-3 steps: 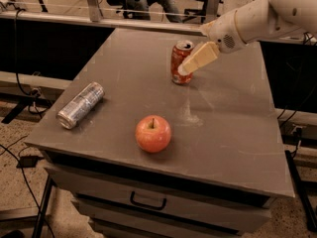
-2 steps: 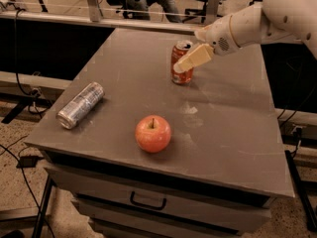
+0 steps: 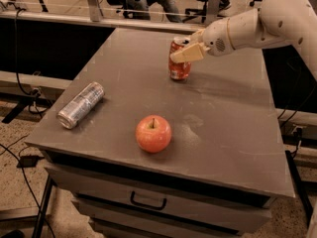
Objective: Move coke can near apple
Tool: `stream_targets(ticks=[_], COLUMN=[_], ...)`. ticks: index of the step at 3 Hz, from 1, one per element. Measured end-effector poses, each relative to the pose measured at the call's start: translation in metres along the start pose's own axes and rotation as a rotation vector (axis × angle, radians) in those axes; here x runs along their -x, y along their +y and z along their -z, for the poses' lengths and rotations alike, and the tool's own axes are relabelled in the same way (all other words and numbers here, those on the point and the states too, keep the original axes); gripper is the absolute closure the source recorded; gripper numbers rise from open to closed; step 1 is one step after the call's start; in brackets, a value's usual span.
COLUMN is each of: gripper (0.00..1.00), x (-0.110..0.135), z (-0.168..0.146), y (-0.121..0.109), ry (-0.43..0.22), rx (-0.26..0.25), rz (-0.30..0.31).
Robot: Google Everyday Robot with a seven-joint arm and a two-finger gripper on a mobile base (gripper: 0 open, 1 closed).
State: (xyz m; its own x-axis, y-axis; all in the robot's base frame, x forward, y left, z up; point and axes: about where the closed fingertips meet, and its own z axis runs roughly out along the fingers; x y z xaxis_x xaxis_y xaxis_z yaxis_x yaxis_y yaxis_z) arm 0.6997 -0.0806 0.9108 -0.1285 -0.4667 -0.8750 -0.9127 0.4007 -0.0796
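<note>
The coke can [image 3: 179,68] stands upright on the far middle of the grey table [image 3: 233,123]; it is red with a silver top. My gripper [image 3: 186,53] reaches in from the right and sits at the can's upper part, partly covering its top. The apple [image 3: 154,133] rests near the table's front edge, well apart from the can and to its front left.
A long silver-grey can [image 3: 80,104] lies on its side near the table's left edge. The table has drawers with a handle [image 3: 147,202] below the front edge. A railing and chairs stand behind the table.
My gripper has moved left and slightly down, staying at the can's upper part. The can has shifted slightly left and back; the apple and the silver can have stayed in place.
</note>
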Motion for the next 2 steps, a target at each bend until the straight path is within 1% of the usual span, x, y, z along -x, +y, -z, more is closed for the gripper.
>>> stream_targets(ticks=[1,2], gripper=[0.92,1.00], x=[0.011,0.019], z=[0.007,0.044], y=[0.021,0.059], ry=[-0.035,-0.049], rx=[0.109,0.175], rz=[0.053,0.107])
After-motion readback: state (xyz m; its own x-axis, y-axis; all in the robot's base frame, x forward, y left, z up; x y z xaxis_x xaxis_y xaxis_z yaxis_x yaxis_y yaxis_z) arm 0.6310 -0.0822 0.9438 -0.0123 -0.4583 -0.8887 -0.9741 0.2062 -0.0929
